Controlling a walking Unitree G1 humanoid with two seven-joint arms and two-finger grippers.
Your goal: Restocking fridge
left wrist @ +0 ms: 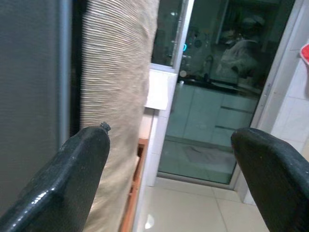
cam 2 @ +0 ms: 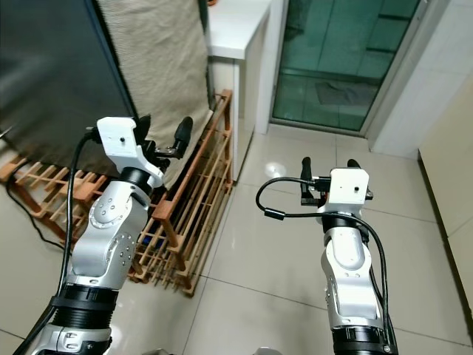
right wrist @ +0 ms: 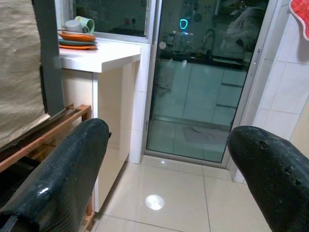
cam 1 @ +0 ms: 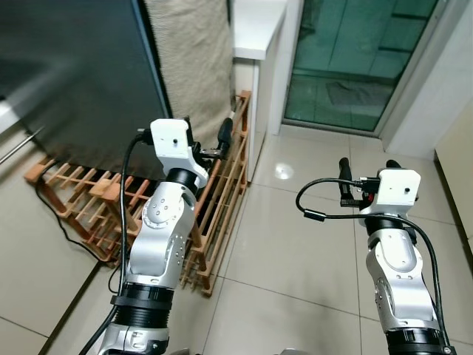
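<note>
Fridge (cam 1: 74,74): we note its dark door at the robot's left, beside the wooden rack (cam 1: 214,214). We judge it heavy, stiff and smooth; grip at the door edge. Left hand (cam 1: 214,144) and right hand (cam 1: 367,177) are both spread wide, holding nothing.

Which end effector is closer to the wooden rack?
The left end effector, raised directly over the rack; the right end effector hangs over bare tiles.

A home, just outside its kitchen.
Pale floor tiles (cam 1: 310,244), a wooden rack (cam 1: 222,200) at left, stacked dishes (right wrist: 77,39) on a white counter (right wrist: 104,55), and a far glass door (cam 1: 355,59).
</note>
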